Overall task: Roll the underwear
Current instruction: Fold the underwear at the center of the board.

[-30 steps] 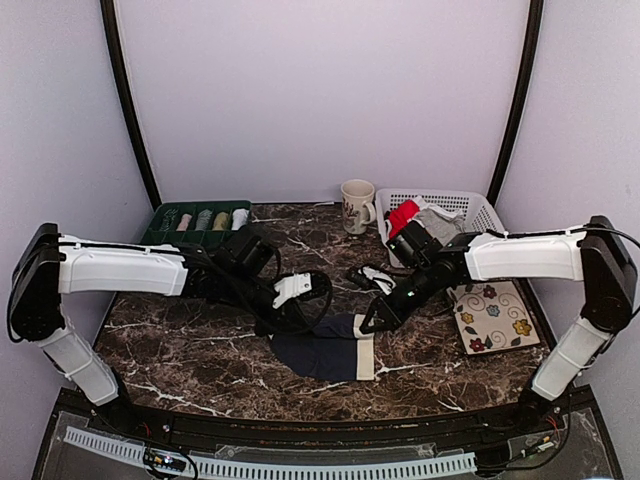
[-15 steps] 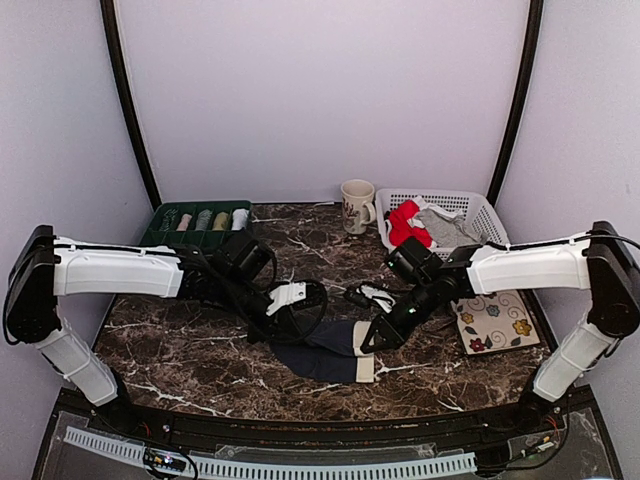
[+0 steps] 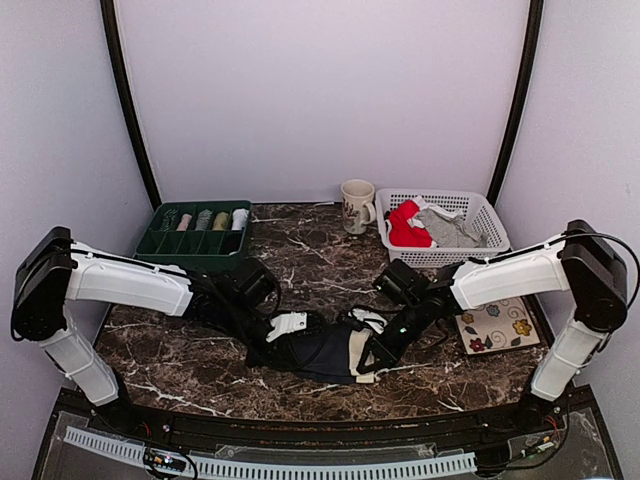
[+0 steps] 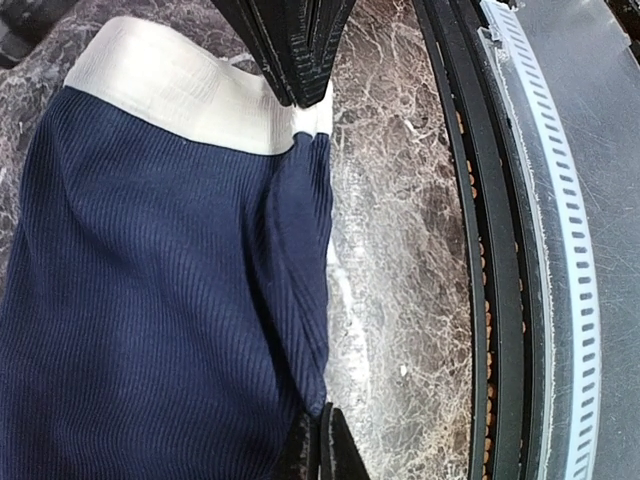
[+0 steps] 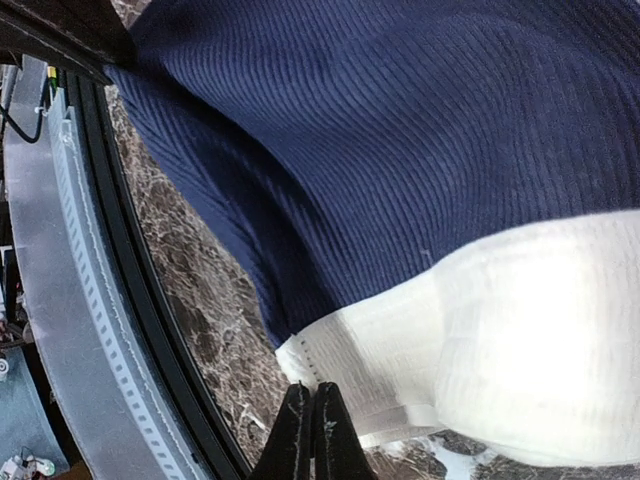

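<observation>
The navy underwear (image 3: 320,352) lies bunched on the marble bench (image 3: 180,365) near its front edge, with its white waistband (image 3: 357,352) at the right end. The left jaws are fully closed, pinching the navy cloth at its left end; the left wrist view shows the tips pressed together on the fabric's edge. The right jaws are likewise closed tight, nipping the near corner of the waistband. At back right a white basket (image 3: 455,255) holds the red underwear (image 3: 403,222) and the grey underwear (image 3: 447,228). A mug (image 3: 355,205) stands just left of it, a green tray (image 3: 190,241) sits at back left, and a floral mat (image 3: 495,318) lies at right
</observation>
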